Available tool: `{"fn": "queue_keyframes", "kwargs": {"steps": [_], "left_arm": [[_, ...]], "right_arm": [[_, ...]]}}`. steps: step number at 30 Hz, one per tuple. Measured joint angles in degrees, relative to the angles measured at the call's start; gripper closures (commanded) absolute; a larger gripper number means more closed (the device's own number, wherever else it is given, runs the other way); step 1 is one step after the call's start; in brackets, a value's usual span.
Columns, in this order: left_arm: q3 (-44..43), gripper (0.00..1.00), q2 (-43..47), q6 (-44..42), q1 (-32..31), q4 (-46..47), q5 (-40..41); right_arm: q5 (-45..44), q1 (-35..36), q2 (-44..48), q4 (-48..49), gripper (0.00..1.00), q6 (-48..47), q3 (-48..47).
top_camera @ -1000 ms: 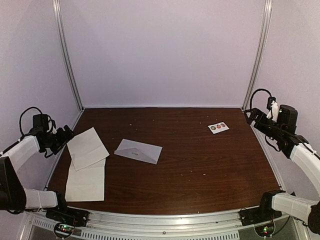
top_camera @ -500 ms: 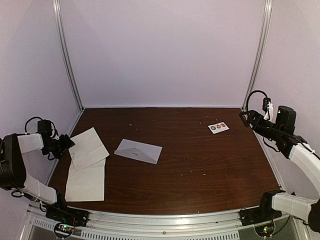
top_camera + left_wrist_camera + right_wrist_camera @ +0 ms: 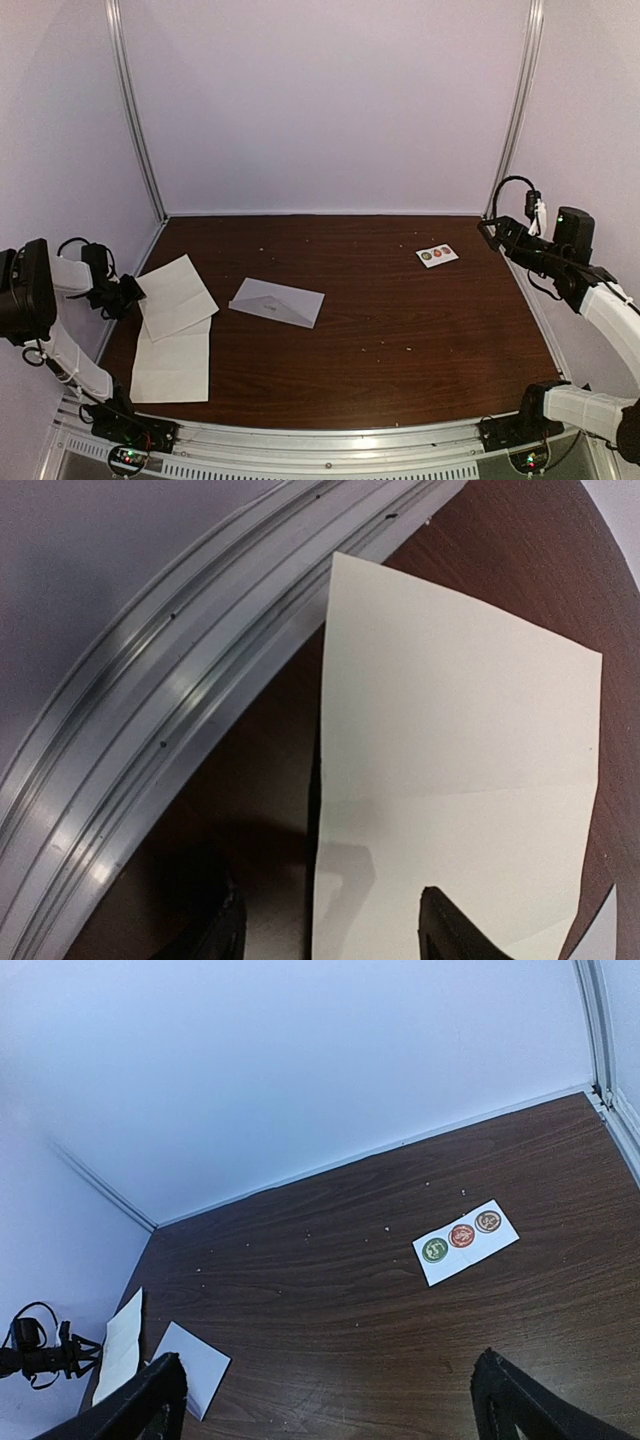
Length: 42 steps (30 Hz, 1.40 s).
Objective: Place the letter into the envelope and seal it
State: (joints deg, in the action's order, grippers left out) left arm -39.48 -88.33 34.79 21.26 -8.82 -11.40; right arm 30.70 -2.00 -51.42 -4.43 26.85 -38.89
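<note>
The envelope lies flat at the table's left-middle, pale grey-white with its pointed flap showing; its corner also shows in the right wrist view. Two plain white sheets lie left of it, an upper one overlapping a lower one. My left gripper is open and empty at the upper sheet's left edge. In the left wrist view that sheet has its edge running between my spread fingers. My right gripper is open and empty, held high at the back right.
A small white card with three round stickers lies at the back right, also in the right wrist view. An aluminium rail borders the table's left edge, close to my left gripper. Pale walls enclose the table.
My left gripper has dropped lower and closer to the upper sheet's left edge as the arm folded in. My right gripper has shifted slightly left. The papers have not moved.
</note>
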Motion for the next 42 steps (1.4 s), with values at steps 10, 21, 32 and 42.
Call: {"fn": "queue_keyframes", "kwargs": {"steps": [10,21,32,42], "left_arm": [[-5.2,0.62,-7.4,-3.3,1.5,3.9,0.5],[-7.0,0.68,-10.9,-5.7,1.7,7.1,-4.3],[-9.3,0.93,-14.3,-6.1,1.4,9.1,-5.8],[-10.9,1.00,-14.8,-9.4,-1.6,6.6,-4.5]], "right_arm": [[0.4,0.0,0.0,-0.9,0.00,-0.1,-0.9],[0.4,0.0,-0.2,-1.8,0.00,-0.1,-3.3],[0.6,0.0,-1.1,-1.9,0.00,0.3,-3.3],[1.6,0.0,-1.1,-2.0,0.00,0.3,-3.1]]}}
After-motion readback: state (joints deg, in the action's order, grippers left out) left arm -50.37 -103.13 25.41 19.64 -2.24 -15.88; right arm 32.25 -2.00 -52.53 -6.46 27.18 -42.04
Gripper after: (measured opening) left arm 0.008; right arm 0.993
